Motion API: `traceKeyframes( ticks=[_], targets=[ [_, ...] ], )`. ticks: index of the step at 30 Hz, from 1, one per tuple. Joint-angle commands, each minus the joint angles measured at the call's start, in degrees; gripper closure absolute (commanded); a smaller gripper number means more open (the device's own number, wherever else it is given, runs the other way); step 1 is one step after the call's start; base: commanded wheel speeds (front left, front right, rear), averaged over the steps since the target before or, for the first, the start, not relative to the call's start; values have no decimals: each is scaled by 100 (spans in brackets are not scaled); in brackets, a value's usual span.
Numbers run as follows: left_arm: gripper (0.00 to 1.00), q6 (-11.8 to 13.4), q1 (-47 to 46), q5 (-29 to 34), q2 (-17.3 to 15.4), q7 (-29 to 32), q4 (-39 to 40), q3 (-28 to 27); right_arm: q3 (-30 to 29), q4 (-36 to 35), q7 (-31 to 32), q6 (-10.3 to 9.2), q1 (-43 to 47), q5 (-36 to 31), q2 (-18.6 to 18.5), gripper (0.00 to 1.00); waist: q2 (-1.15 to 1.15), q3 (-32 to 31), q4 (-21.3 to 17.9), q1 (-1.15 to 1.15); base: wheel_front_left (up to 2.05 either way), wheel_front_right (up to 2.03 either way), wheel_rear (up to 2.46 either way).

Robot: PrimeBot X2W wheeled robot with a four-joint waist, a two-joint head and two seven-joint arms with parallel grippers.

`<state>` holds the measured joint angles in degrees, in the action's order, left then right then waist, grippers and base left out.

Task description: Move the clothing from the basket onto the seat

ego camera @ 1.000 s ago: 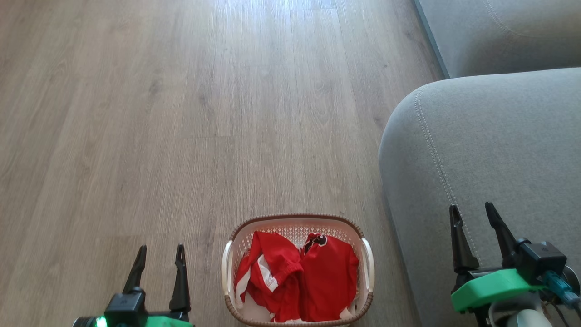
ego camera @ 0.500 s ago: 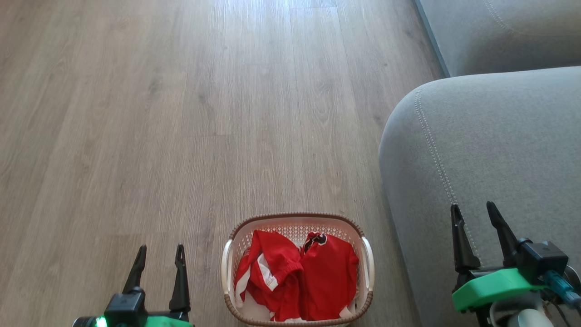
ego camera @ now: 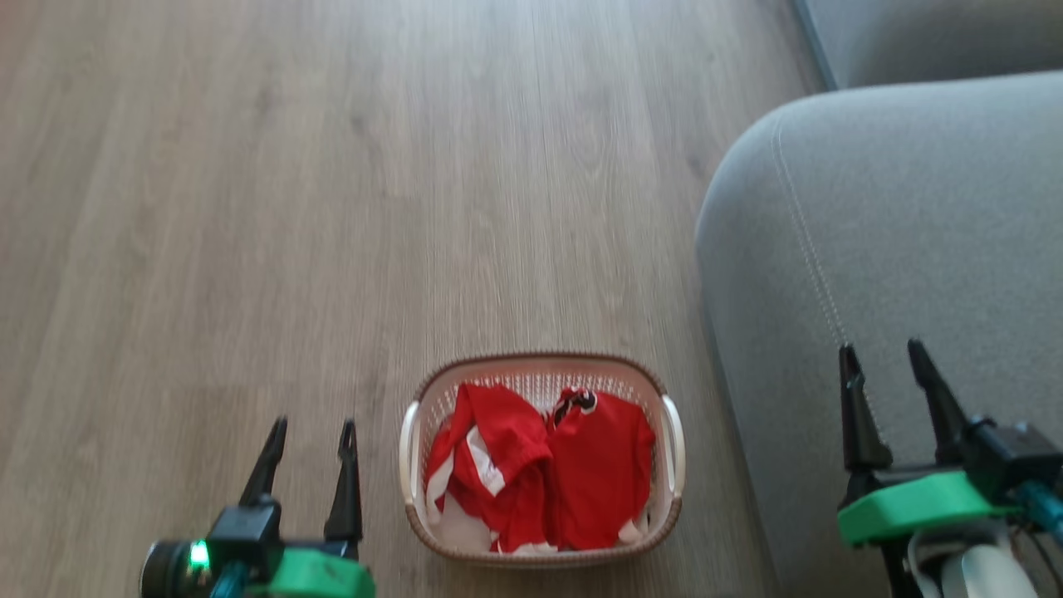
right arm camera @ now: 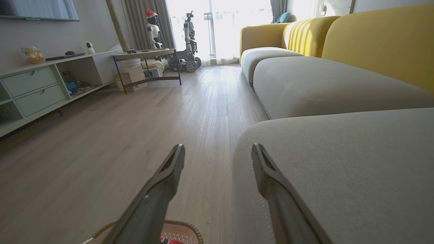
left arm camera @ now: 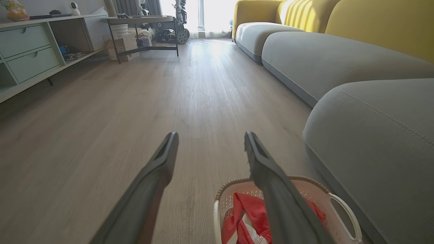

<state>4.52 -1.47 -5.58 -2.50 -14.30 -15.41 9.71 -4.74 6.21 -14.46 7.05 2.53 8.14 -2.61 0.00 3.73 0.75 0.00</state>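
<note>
The clothing [ego camera: 540, 473] is crumpled red jersey with white stripes, lying inside the basket [ego camera: 541, 374]. The cream basket with its brown rim stands on the wood floor near the bottom centre of the head view, close beside the grey seat [ego camera: 913, 224] on its right. My left gripper [ego camera: 311, 429] hovers open over the floor just left of the basket, with nothing between its fingers. My right gripper [ego camera: 882, 350] stands open above the seat's front edge, also empty. In the left wrist view the basket [left arm camera: 335, 200] and clothing [left arm camera: 247, 217] lie low on the right, partly behind a finger.
Wood floor [ego camera: 332, 208] stretches ahead and to the left. A second grey cushion [ego camera: 938, 33] lies beyond the seat, with yellow backrests [right arm camera: 379, 37] behind. A low cabinet [right arm camera: 37, 88], a dark-framed table [right arm camera: 149, 64] and parked robots [right arm camera: 188, 37] stand far off.
The head camera has tipped down, so the basket and sofa sit higher in the picture and look blurred. Both grippers stay open and the clothing lies as before.
</note>
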Motion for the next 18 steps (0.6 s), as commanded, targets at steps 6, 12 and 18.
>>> traceKeyframes(
  ticks=[6,12,18],
  targets=[
    [0,-155,-853,132,-98,-70,9,-15,84,-508,-54,44,-738,-52,-27,0,0,936,-139,0,0,0,0],
    [0,-289,-1560,260,-134,-70,-468,143,62,-797,-54,44,-1321,0,-27,0,0,1778,-290,0,0,0,0],
    [0,-472,-2225,367,-128,-70,-1311,376,40,-1102,-54,44,-1880,57,-27,0,0,2538,-515,0,0,0,0]
  ],
)
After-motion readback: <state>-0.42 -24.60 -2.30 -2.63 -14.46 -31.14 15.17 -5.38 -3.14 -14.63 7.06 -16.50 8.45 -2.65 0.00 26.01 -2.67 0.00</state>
